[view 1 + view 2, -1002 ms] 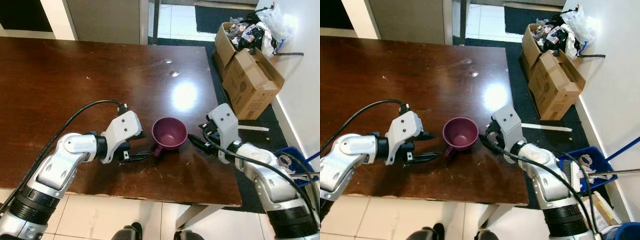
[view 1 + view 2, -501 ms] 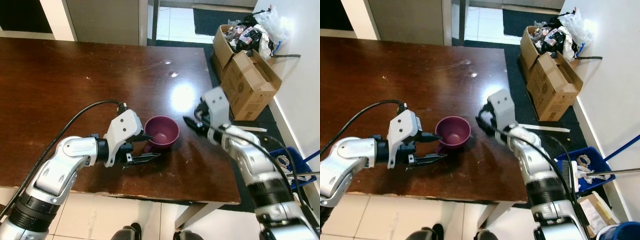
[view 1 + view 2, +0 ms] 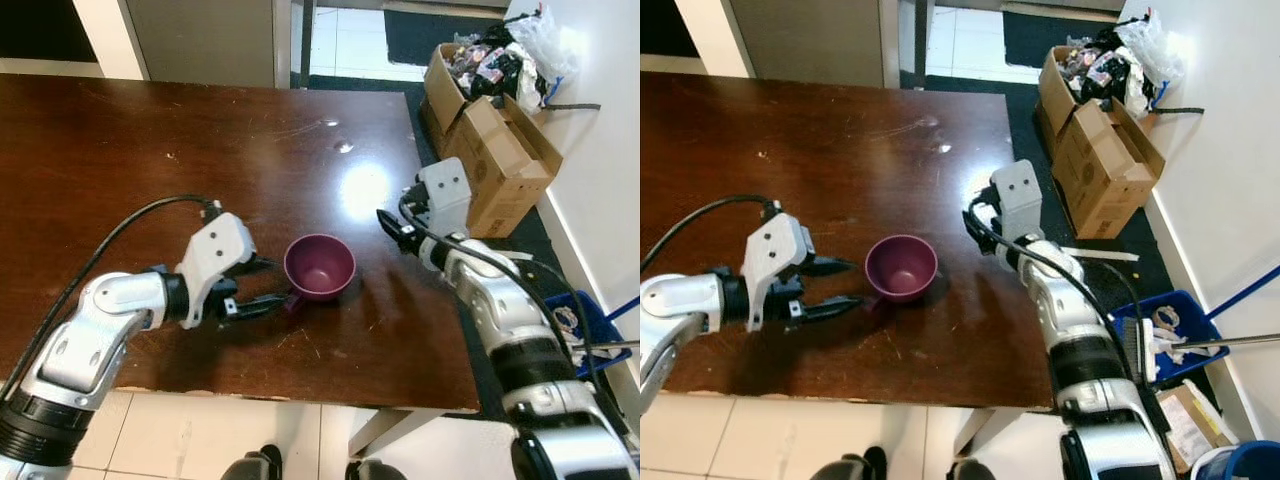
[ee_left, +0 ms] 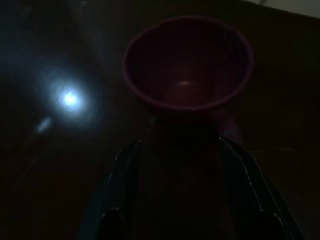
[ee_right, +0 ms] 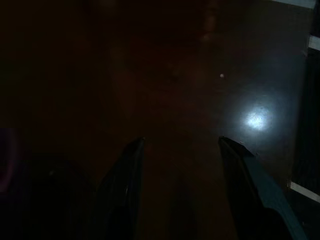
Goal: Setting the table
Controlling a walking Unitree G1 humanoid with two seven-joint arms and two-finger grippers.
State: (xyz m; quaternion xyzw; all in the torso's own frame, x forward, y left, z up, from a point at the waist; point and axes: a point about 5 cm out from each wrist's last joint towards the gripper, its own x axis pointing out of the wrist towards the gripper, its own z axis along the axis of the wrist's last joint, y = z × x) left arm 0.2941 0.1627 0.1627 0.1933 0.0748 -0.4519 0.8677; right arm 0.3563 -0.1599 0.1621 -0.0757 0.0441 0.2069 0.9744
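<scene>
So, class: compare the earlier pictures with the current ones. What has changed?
The right gripper has drawn away from the mug toward the table's far edge. The left gripper has backed off, fingers open, from the handle. The mug stays upright and empty on the table.

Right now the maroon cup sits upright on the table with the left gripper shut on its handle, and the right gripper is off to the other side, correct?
Not quite. The left gripper is open, fingers spread beside the maroon cup, not clamped on its handle, as the left eye view shows. The cup is upright on the table, and the right gripper is off to the other side.
</scene>
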